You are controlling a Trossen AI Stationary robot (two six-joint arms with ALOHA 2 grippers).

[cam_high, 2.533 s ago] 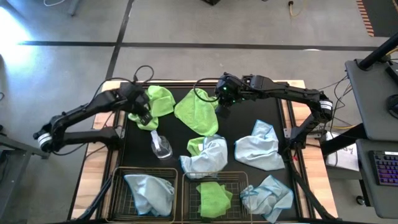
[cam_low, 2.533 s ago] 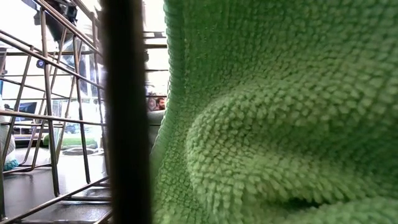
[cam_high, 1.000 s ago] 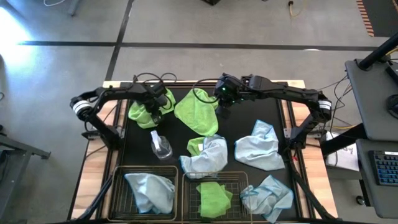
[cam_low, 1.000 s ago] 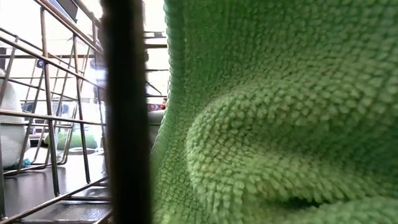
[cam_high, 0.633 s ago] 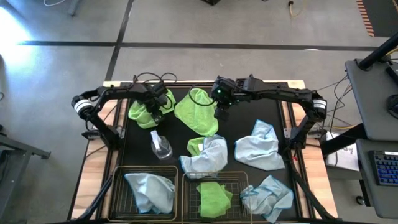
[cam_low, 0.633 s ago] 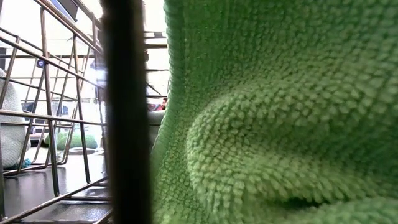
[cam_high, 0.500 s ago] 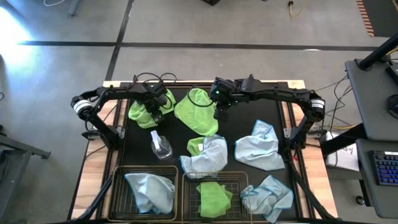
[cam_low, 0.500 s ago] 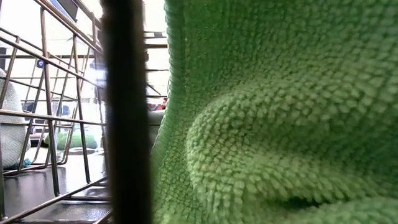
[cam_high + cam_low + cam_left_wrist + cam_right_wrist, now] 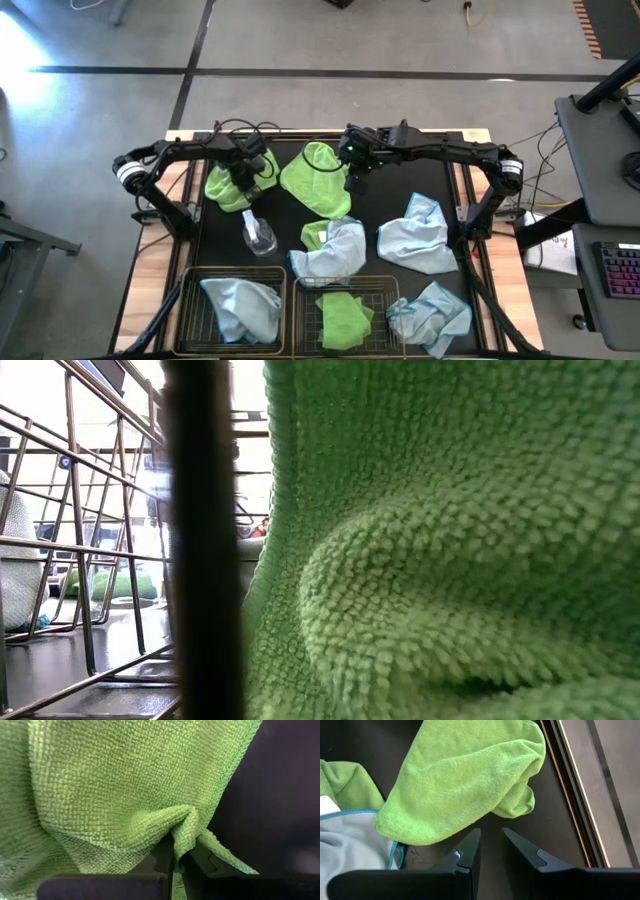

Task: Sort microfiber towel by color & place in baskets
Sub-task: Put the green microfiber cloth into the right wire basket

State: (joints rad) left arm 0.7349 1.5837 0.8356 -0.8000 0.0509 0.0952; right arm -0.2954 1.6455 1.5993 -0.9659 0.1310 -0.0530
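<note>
A lime green microfiber towel (image 9: 226, 185) lies bunched at the far left of the black mat, and my left gripper (image 9: 245, 172) is shut on it from above. A larger green towel (image 9: 316, 180) lies spread at the far middle. Just to its right my right gripper (image 9: 357, 178) hangs open with nothing between its fingers (image 9: 490, 840). Two wire baskets stand at the near edge. The left basket (image 9: 190, 300) holds a pale blue towel (image 9: 240, 308). The right basket (image 9: 385, 290) holds a green towel (image 9: 345, 318), which fills the low view (image 9: 450, 560). My left gripper (image 9: 177, 852) pinches a raised fold of the green towel (image 9: 184, 827) between its two fingers, close beside the towel's hemmed edge (image 9: 225, 785). The fingers point straight down. The cloth puckers toward the pinch, and the rest of the towel lies on the mat.
A small clear spray bottle (image 9: 258, 236) lies near the left towel. Pale blue towels lie at the middle (image 9: 338, 252), over a green one (image 9: 314, 234), at the right (image 9: 418, 236) and at the near right corner (image 9: 432, 316).
My left gripper has shut on the far-left green towel and gathered a fold of it, turning a little as it did. My right gripper has shifted slightly toward the table's left and down beside the larger green towel. The towels have stayed where they were.
</note>
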